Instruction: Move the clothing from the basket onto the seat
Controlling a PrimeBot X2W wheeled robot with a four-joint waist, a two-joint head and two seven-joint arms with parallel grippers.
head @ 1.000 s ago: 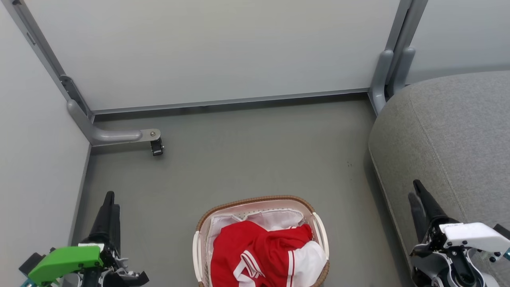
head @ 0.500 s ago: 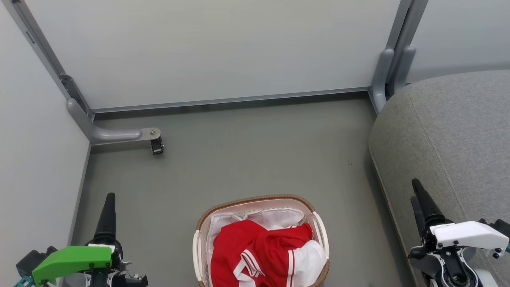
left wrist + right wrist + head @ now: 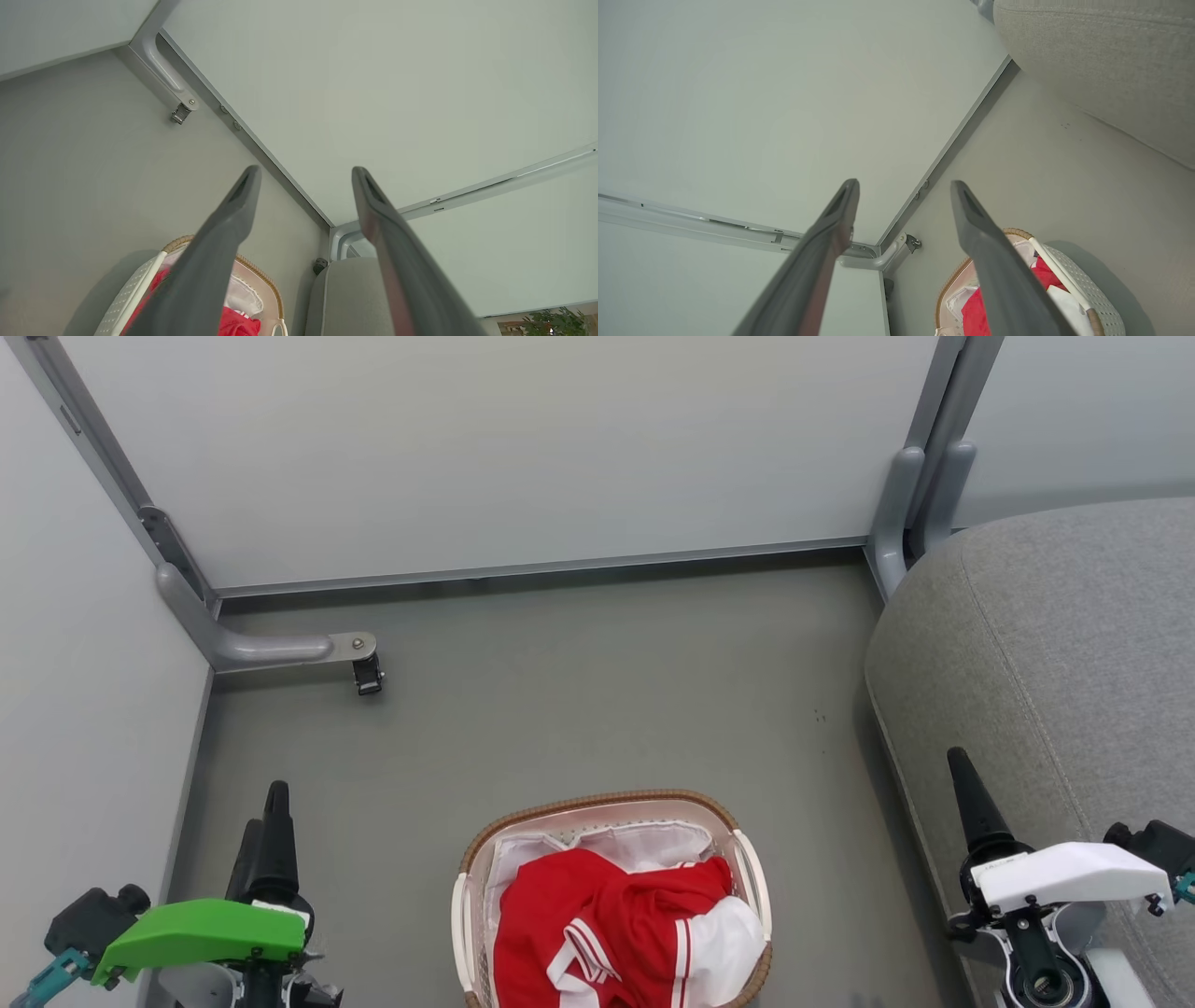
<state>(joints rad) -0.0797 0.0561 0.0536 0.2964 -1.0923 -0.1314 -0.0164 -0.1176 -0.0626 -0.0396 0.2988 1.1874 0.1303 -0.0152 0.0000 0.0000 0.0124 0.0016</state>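
Holding both grippers either side of the basket (image 3: 597, 800), jaws spread wide and empty.
I see the left gripper (image 3: 303, 171) and the right gripper (image 3: 903, 184) each with fingers well apart, gripping nothing. The clothing (image 3: 597, 933) lies bunched inside the basket, red with white panels, on top of the white liner (image 3: 644, 845). The basket stands on the floor (image 3: 579, 691), near the seat (image 3: 1055, 644) on my right, with a strip of floor between them.
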